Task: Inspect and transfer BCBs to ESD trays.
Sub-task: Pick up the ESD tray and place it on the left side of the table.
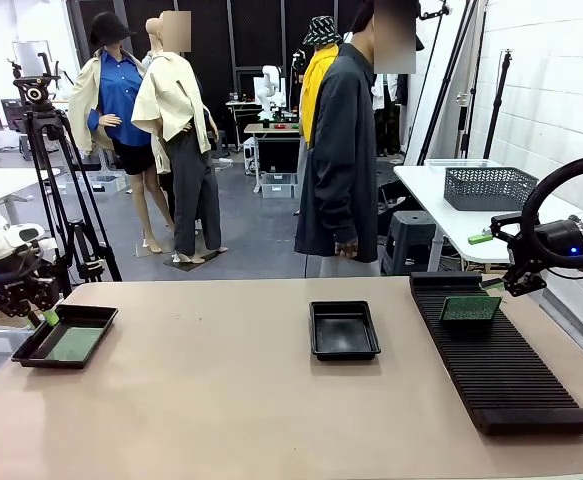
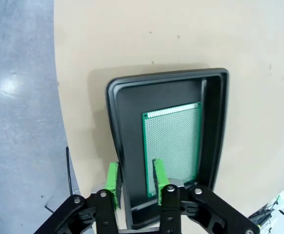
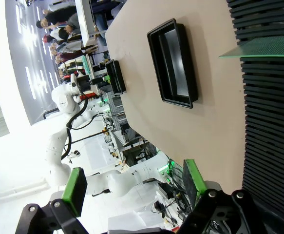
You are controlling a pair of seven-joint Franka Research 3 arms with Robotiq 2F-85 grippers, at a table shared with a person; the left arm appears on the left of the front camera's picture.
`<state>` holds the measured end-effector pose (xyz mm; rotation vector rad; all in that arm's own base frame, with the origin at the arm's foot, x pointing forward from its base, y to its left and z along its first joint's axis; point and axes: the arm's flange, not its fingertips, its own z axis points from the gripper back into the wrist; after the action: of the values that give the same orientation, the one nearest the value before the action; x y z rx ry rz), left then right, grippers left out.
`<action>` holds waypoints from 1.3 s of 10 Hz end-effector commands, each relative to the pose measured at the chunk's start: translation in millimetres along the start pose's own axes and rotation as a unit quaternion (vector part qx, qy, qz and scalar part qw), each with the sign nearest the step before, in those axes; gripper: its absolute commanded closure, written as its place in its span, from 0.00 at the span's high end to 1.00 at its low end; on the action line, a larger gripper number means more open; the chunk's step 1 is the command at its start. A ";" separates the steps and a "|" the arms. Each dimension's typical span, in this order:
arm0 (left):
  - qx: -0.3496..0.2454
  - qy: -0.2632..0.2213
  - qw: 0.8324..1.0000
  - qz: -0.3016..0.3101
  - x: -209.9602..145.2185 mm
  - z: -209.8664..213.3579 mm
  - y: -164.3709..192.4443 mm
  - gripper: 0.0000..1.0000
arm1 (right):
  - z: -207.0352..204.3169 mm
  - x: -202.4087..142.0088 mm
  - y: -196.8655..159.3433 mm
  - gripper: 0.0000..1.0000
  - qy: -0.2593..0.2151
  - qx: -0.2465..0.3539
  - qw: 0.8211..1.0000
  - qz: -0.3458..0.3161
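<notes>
1. The left fingers (image 2: 112,178) are standing parted, gripping nothing; a BCB (image 2: 173,144) is lying flat in the ESD tray (image 2: 215,78), running lengthwise away from them.
2. The right fingers (image 3: 75,189) are gaping wide; the rack's BCB (image 3: 266,48) is standing ahead, nearer them.

Left gripper (image 2: 134,176) low, fingers (image 2: 159,176) partly parted; right gripper (image 3: 132,183) raised at far right, fingers (image 3: 74,190) spread wide.
</notes>
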<state>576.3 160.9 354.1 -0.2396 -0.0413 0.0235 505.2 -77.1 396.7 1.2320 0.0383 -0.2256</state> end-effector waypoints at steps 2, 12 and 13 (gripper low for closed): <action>-0.030 -0.025 0.999 -0.005 -19.9 29.4 -7.5 1.00 | -2.4 -2.9 -0.2 1.00 -0.001 -0.010 1.000 0.002; -0.029 -0.031 0.999 0.007 -14.8 41.7 -15.4 1.00 | -2.4 -2.9 -0.2 1.00 -0.001 -0.010 1.000 0.002; -0.029 -0.031 0.999 0.007 -14.8 41.7 -15.4 1.00 | -2.4 -2.9 -0.2 1.00 -0.001 -0.010 1.000 0.002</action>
<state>559.7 154.3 397.3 -0.3073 -0.1034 0.0502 505.2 -77.1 396.8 1.2320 0.0381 -0.2256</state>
